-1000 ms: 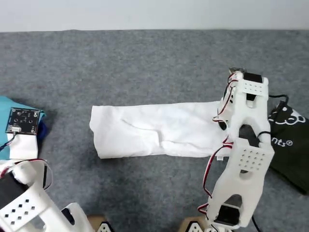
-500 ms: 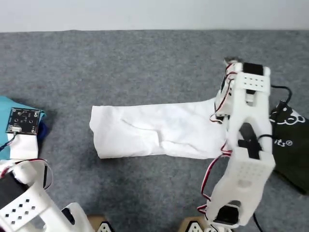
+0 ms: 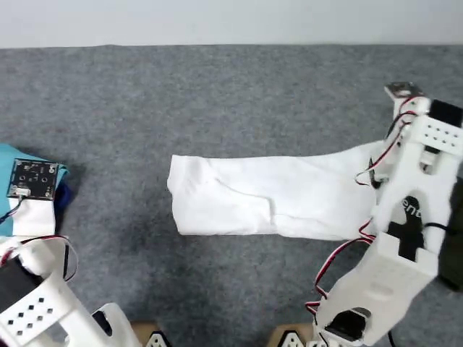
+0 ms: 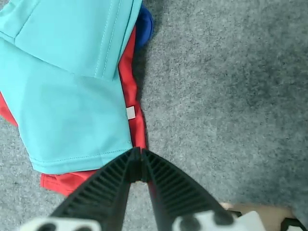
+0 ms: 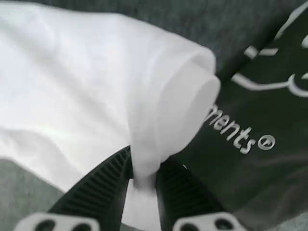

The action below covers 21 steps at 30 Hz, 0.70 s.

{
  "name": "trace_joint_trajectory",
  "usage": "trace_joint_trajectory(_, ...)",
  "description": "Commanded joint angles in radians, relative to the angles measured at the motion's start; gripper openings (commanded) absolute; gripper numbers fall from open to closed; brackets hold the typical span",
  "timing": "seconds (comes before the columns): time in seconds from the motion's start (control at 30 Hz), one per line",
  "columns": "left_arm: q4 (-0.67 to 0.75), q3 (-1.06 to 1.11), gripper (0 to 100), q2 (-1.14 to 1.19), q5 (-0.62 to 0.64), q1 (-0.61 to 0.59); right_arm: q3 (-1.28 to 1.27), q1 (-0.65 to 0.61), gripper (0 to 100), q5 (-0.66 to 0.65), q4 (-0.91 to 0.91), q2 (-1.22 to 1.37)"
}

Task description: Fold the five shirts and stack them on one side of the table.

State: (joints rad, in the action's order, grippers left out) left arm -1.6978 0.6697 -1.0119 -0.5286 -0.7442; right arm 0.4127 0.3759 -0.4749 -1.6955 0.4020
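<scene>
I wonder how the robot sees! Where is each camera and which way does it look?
High view: fixed above, looking down on the table, white shirt, left arm and right arm.
Left wrist view: on that arm, looking past the shut left gripper at a turquoise shirt atop a red shirt.
Right wrist view: on that arm, looking past the right gripper pinching the white shirt above a black shirt.
Shared: the white shirt, in high and right wrist views.

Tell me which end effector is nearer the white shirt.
Right. The right end effector is clamped on the white shirt at its edge, over the black shirt. The left end effector is shut beside the turquoise shirt, well away.
</scene>
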Motion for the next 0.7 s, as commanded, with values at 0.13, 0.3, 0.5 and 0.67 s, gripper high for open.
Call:
trace_joint_trajectory(0.13, 0.023, -0.021, 1, -0.012, -0.006, 0.005, 0.043, -0.096, 0.9, 0.006, -0.102, -0.128)
trace_joint_trajectory(0.3, 0.023, -0.021, 1, -0.015, -0.008, 0.005, -0.026, -0.257, 0.9, 0.023, -0.102, -0.254)
trace_joint_trajectory(0.5, 0.023, -0.021, 1, -0.017, -0.008, 0.005, -0.069, -0.499, 0.9, 0.157, -0.099, -0.366)
trace_joint_trajectory(0.67, 0.002, -0.044, 1, -0.017, -0.008, 0.002, -0.068, -0.697, 0.9, 0.232, -0.087, -0.318)
